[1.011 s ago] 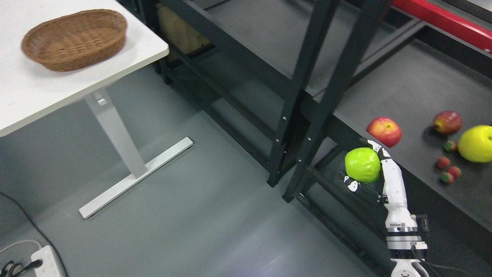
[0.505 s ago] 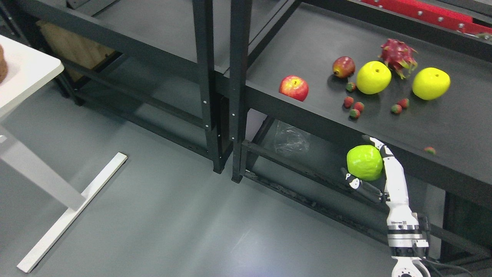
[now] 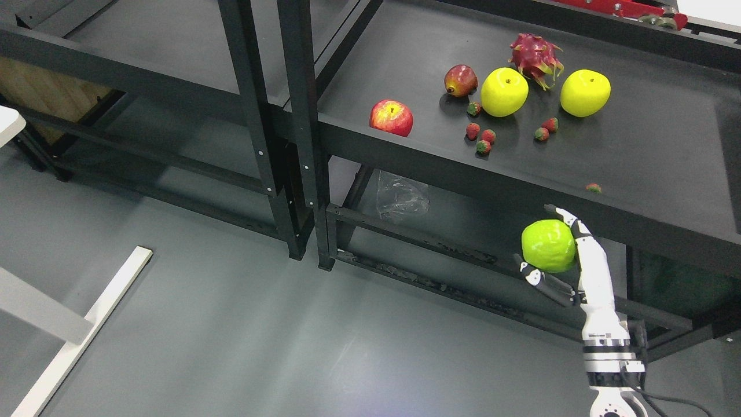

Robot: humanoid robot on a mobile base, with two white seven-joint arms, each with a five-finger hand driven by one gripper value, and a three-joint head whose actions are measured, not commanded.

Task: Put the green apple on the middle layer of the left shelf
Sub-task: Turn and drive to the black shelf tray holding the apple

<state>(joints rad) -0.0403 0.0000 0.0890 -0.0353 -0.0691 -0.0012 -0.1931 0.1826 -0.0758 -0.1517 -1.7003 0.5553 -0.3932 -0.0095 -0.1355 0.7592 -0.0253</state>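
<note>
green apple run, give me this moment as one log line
stage: carrying | right hand: shut on green apple | apple: off the shelves, in front of right shelf | left shelf: not reached

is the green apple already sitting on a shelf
No, the green apple is held in the right hand, in front of the shelf board that carries the other fruit and not resting on any layer.
</note>
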